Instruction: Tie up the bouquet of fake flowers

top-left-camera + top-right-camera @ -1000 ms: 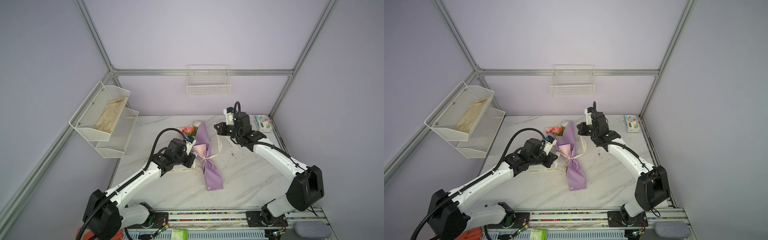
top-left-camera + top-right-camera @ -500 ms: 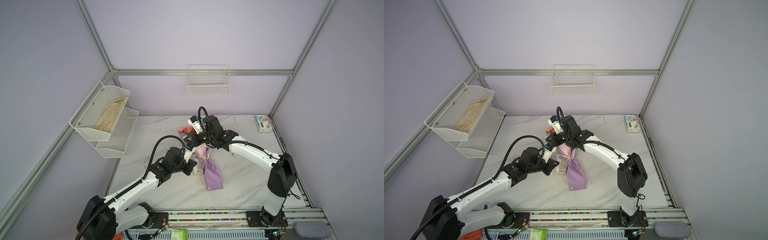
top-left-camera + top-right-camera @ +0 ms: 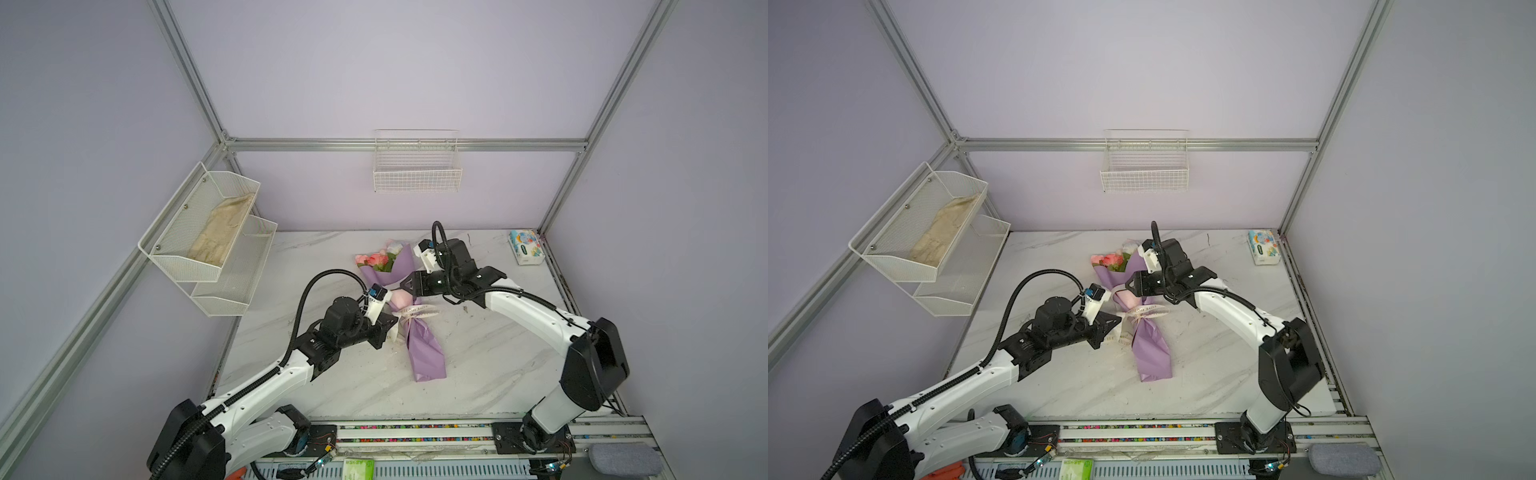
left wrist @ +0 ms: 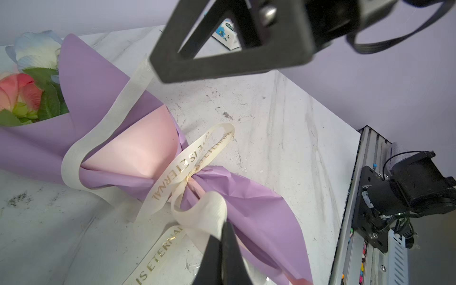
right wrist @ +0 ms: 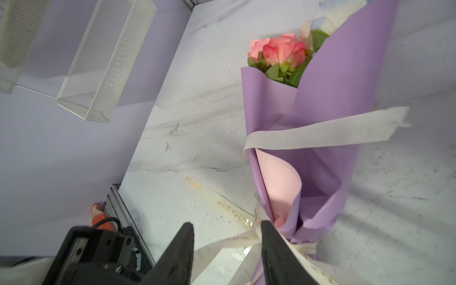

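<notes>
Marble table (image 3: 478,353). Item: bouquet of fake flowers (image 3: 424,349), lying mid-table, ribbon (image 4: 192,158) knotted round its waist. My left claw (image 4: 223,237): clamped on a ribbon loop. My right claw (image 5: 226,223): apart, beside the knot. Risk: my one-sided pull slackens the knot.

A white marble-patterned tabletop (image 3: 478,365) (image 3: 1208,374), veined grey and flecked with dark scuffs, is seen from above. Near its centre a bouquet of fake flowers (image 3: 420,347) (image 3: 1150,351) lies flat in lilac paper, with the pink and pale roses pointing to 11 o'clock and the wrapped stem end to 5 o'clock. A cream ribbon (image 3: 417,311) (image 3: 1144,311) with gold lettering is tied round its waist. One tail rests flat on the marble at the bouquet's 9 o'clock side. A printed tissue pack (image 3: 525,248) (image 3: 1262,248) sits in the 1 o'clock corner, well apart.
</notes>
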Robot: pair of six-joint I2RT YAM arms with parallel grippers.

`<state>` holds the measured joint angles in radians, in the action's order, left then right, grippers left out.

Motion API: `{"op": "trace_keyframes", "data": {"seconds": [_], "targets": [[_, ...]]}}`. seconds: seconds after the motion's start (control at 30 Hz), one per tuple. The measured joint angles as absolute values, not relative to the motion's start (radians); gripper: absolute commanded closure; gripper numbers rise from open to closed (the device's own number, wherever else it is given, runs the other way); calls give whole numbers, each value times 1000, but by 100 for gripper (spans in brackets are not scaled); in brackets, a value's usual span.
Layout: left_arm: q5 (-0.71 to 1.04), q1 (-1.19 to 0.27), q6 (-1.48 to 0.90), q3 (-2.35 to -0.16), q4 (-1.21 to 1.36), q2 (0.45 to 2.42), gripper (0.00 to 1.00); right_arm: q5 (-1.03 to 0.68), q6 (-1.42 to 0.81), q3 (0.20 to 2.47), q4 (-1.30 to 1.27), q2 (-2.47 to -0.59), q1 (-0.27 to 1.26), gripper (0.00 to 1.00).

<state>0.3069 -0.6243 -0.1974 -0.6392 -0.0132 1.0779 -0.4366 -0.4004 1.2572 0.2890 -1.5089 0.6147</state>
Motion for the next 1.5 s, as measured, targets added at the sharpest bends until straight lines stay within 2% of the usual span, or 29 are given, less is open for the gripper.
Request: {"op": "trace_keyframes", "data": {"seconds": [0.13,0.4,0.67,1.13,1.2,1.4,1.47,1.5], "targets": [[307,-624,-197,-639,-11,1094,100,-522,-493,1158,247,-1393,610,52],[317,-624,-194,-640,-10,1115,100,-712,-739,921,83,-1394,617,49],[349,-624,-190,-640,-9,1144,100,-805,-853,919,-72,-1468,646,48],[360,-624,-189,-640,-15,1148,99,-827,-870,935,-105,-1571,652,48],[360,-624,-189,-640,-16,1144,99,-829,-888,933,-125,-1576,652,54],[356,-624,-190,-640,-17,1140,97,-869,-939,921,-224,-1589,657,86],[353,-624,-191,-640,-21,1141,94,-870,-929,925,-218,-1589,655,98],[350,-624,-195,-640,-24,1141,92,-867,-926,926,-215,-1589,656,100]]}}
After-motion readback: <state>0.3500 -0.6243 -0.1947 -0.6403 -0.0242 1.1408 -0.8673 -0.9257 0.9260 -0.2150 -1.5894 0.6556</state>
